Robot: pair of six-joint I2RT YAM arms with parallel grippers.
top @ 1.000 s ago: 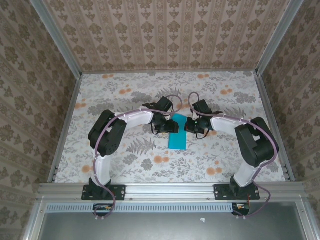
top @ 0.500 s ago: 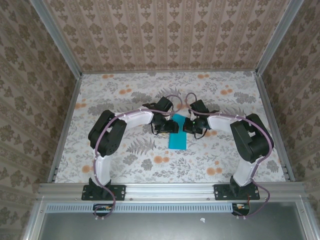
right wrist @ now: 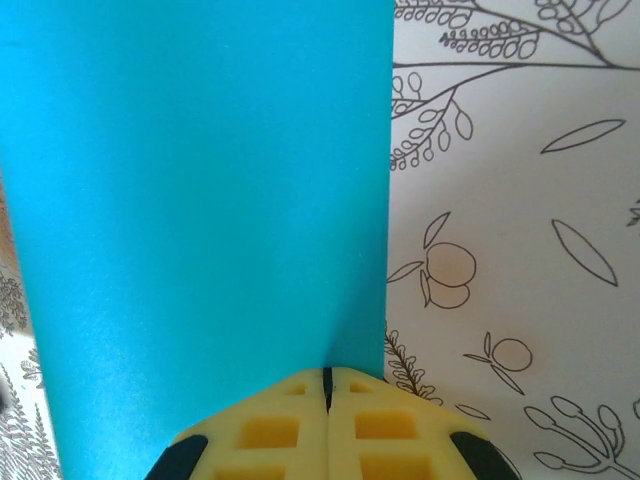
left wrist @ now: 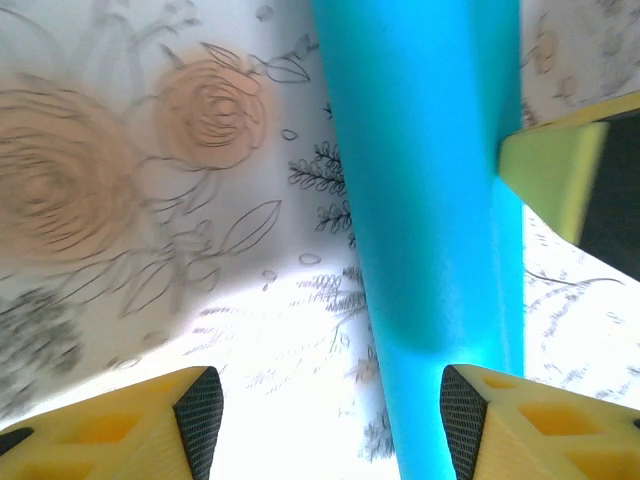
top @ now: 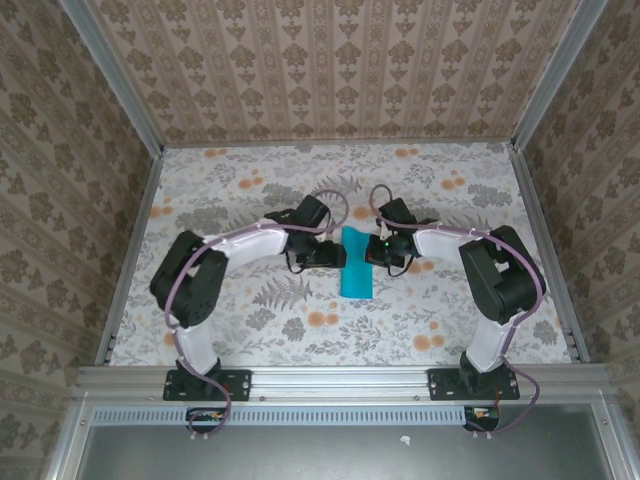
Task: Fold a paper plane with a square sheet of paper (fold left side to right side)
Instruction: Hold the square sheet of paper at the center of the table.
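Note:
The square sheet of paper (top: 355, 272) lies on the flowered table as a narrow, bright cyan rectangle, apparently folded over. My left gripper (top: 338, 256) is at its left edge and stands open. In the left wrist view the paper (left wrist: 425, 180) runs up past the right finger (left wrist: 462, 415), and the gap of the left gripper (left wrist: 325, 425) is over bare table except for the paper's edge just inside that finger. My right gripper (top: 372, 250) is shut, with its tips down on the paper (right wrist: 200, 200) near its right edge; the tips of the right gripper (right wrist: 327, 378) touch each other. A paper plane is out of view.
The flowered tabletop (top: 250, 190) is boxed in by patterned walls and metal rails (top: 130, 250). Both arms bend inward and meet at the middle of the table. A yellow finger of the right gripper (left wrist: 550, 165) shows in the left wrist view.
The left arm's elbow has swung out to the left and its jaws have opened a little. The right gripper has shifted slightly left onto the paper. The paper has stayed in place.

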